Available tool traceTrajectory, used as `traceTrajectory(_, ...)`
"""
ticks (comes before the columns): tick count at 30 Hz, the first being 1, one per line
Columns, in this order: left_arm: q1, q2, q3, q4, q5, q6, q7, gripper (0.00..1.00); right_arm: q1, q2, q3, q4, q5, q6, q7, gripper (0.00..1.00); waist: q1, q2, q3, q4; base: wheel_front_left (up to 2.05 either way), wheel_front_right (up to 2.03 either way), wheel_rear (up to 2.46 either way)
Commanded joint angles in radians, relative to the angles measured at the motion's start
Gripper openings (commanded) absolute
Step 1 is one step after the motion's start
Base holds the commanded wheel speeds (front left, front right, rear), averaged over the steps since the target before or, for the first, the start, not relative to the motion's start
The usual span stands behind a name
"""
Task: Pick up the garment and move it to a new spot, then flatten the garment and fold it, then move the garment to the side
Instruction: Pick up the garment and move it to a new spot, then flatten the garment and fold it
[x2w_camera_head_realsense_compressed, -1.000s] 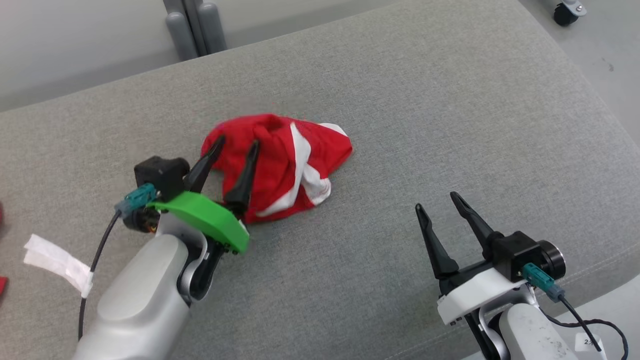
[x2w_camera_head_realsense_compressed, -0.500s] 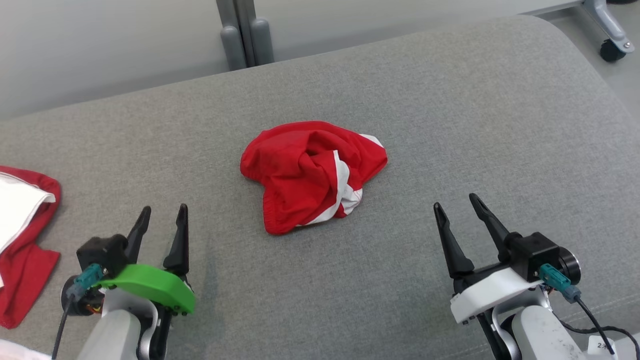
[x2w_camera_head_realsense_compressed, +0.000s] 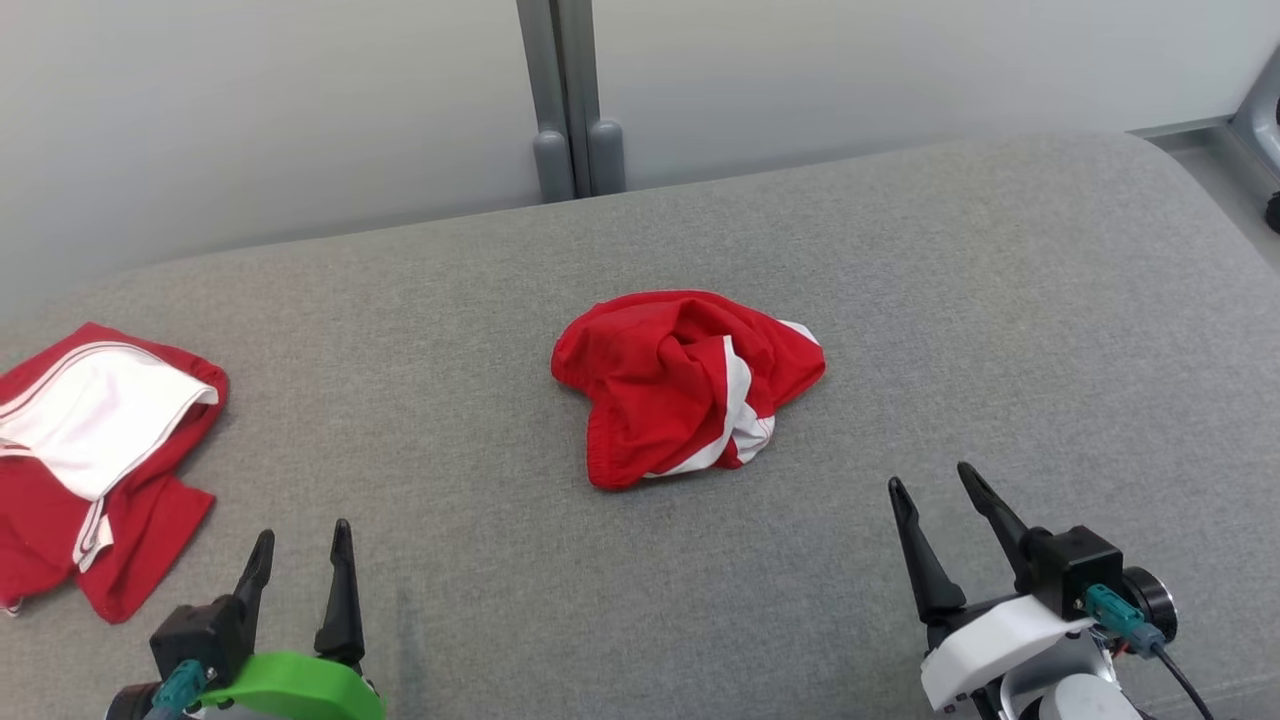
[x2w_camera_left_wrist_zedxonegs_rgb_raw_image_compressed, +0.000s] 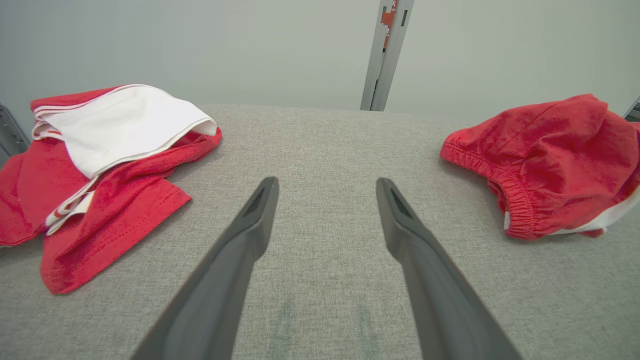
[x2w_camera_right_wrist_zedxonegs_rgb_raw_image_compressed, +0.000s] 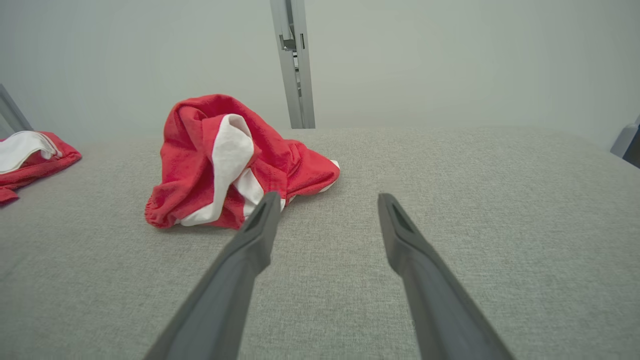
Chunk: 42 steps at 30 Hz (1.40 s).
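Head view sets the garment (x2w_camera_head_realsense_compressed: 690, 385), red with white stripes, in a crumpled heap near the middle of the grey fabric surface (x2w_camera_head_realsense_compressed: 1000, 330). It lies alone, and neither tool touches it.

The left tool (x2w_camera_head_realsense_compressed: 304, 530) sits at the lower left with a green part (x2w_camera_head_realsense_compressed: 290, 690) at its base. Its two dark fingers point up the view and stand wide apart, with bare surface between them, and it holds nothing. The right tool (x2w_camera_head_realsense_compressed: 929, 477) sits at the lower right on a white mount (x2w_camera_head_realsense_compressed: 990, 640). Its fingers are also spread wide and empty, and their tips are near the garment's right side but clear of it.

A second garment (x2w_camera_head_realsense_compressed: 100, 450), red with a white panel, lies rumpled at the left edge of the surface, well apart from the first.

Left wrist view looks along the left tool's spread fingers at bare surface between the two pieces. The second garment is on the left. The garment is on the right, with a gathered elastic hem turned toward the camera.

Right wrist view has the garment ahead and to the left of the right tool's fingers, bunched up high with a white stripe folded over its front. The left fingertip overlaps the garment's near edge in this view, while the head view shows a gap between them.

Beyond the far edge of the surface stands a pale wall (x2w_camera_head_realsense_compressed: 250, 120) with a grey upright post (x2w_camera_head_realsense_compressed: 565, 100).
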Motion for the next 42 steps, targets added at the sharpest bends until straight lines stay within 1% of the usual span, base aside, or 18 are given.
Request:
traceTrajectory(1,0.032,-0.013,0.011,-0.007,0.013,-0.003,-0.001,1.00,0.022,-0.004,-0.004,0.008,-0.002,-0.002,0.000,1.00,0.0000,-0.0001,-0.023,0.023,0.00,0.00,0.00)
traceTrajectory(5,0.075,-0.035,0.054,-0.029,0.040,-0.003,-0.001,1.00,0.042,-0.003,-0.009,0.020,0.005,-0.002,0.000,1.00,0.0000,-0.0001,-0.034,0.031,0.00,0.00,0.00)
traceTrajectory(13,0.106,-0.063,0.062,-0.049,0.053,-0.003,-0.001,1.00,0.052,-0.003,-0.008,0.023,-0.002,-0.002,0.000,1.00,0.0000,-0.0001,-0.031,0.049,0.00,0.00,0.00)
traceTrajectory(18,0.079,-0.065,0.060,-0.059,0.035,-0.003,-0.001,1.00,-0.009,-0.004,0.040,0.049,-0.047,-0.002,0.000,1.00,0.0000,-0.0001,0.003,0.051,0.00,0.00,0.00)
traceTrajectory(20,0.062,-0.066,0.050,-0.067,0.028,-0.003,-0.001,1.00,-0.054,-0.004,0.054,0.073,-0.071,-0.002,0.000,1.00,0.0000,-0.0001,0.035,0.055,0.00,0.00,0.00)
traceTrajectory(22,0.038,-0.061,0.041,-0.077,0.019,-0.003,-0.001,1.00,-0.107,-0.004,0.059,0.108,-0.098,-0.002,0.000,1.00,0.0000,-0.0001,0.076,0.065,0.00,0.00,0.00)
traceTrajectory(26,-0.015,-0.047,0.008,-0.092,-0.011,-0.003,-0.001,1.00,-0.224,-0.004,0.044,0.229,-0.159,-0.002,0.000,1.00,0.0000,-0.0001,0.163,0.098,0.00,0.00,0.00)
traceTrajectory(31,-0.072,-0.024,-0.034,-0.099,-0.042,-0.003,-0.001,1.00,-0.321,-0.004,0.036,0.313,-0.174,-0.002,0.000,1.00,0.0000,-0.0001,0.236,0.137,0.00,0.00,0.00)
traceTrajectory(35,-0.110,-0.014,-0.048,-0.100,-0.063,-0.003,-0.001,1.00,-0.359,-0.004,0.067,0.327,-0.149,-0.002,0.000,1.00,0.0000,-0.0001,0.273,0.164,0.00,0.00,0.00)
traceTrajectory(41,-0.126,-0.007,-0.055,-0.110,-0.072,-0.003,-0.001,1.00,-0.367,-0.004,0.086,0.331,-0.129,-0.002,0.000,1.00,0.0000,-0.0001,0.289,0.175,0.00,0.00,0.00)
traceTrajectory(42,-0.127,-0.007,-0.055,-0.110,-0.073,-0.003,-0.001,1.00,-0.368,-0.004,0.087,0.331,-0.125,-0.002,0.000,0.97,0.0000,-0.0001,0.290,0.176,0.00,0.00,0.00)
